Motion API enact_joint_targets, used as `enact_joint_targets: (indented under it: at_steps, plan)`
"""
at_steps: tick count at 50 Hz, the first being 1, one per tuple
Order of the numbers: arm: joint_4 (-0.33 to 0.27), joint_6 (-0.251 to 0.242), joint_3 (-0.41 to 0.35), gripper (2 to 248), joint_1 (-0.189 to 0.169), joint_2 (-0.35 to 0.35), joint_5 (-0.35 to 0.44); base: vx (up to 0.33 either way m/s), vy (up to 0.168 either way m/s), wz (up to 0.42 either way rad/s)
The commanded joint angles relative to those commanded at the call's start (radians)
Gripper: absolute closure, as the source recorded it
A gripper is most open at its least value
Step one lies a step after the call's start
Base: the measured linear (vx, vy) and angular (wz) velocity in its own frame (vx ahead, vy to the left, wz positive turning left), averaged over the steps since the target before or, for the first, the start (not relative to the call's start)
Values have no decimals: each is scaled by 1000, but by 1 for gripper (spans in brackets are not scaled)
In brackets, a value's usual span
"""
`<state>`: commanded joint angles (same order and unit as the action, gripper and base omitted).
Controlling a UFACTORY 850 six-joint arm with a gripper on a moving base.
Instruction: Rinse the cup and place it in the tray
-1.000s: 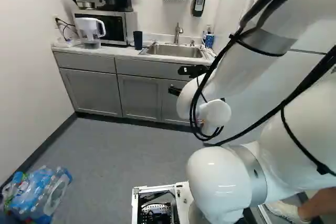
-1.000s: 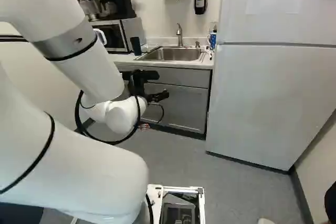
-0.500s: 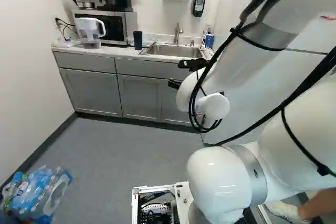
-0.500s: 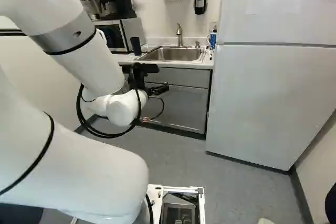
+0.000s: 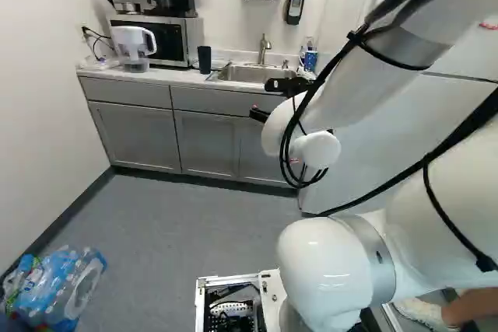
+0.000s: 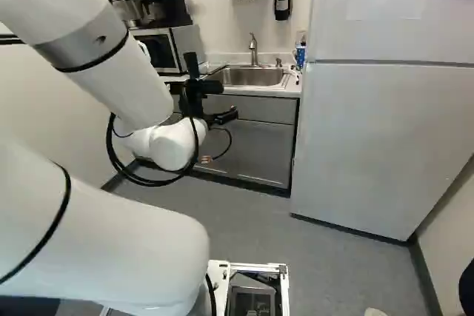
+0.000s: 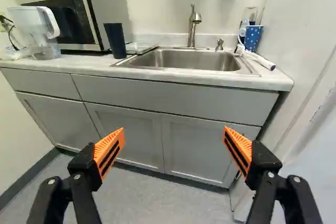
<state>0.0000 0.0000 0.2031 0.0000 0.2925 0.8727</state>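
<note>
We find the dark cup (image 7: pixel 116 40) upright on the worktop (image 7: pixel 89 66), just beside the microwave (image 7: pixel 111 11) and near the sink (image 7: pixel 184 60). A flat clear item (image 7: pixel 139 47) lies close by; we cannot confirm it as the tray. The jaws (image 7: pixel 174 130) stand wide apart and hold nothing. Principal hazard, in our judgement: an approach made too low would drive them into the cabinet front (image 7: pixel 157 95) or the worktop's edge. The microwave leaves little side room – a finger could strike it, or push the cup over if the closing is off-centre. At the sink, a cup raised carelessly could knock the faucet (image 7: pixel 192 24). The spotted cup (image 7: pixel 252 38) beyond the sink might also be taken by mistake. As to the views, the wrist view alone shows both orange pads and the gap between them. The left base view shows the dark cup unobstructed – in the right base view, black gripper parts overlap its place. Only the left base view shows the bundle of bottles (image 5: pixel 54 285).
</note>
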Motion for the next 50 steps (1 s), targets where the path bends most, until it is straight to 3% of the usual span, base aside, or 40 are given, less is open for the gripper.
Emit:
enact_joint_targets:
  at_steps: [50]
  plan:
    - [0, 0, 108, 3, 0, 11, 0, 0, 0, 0]
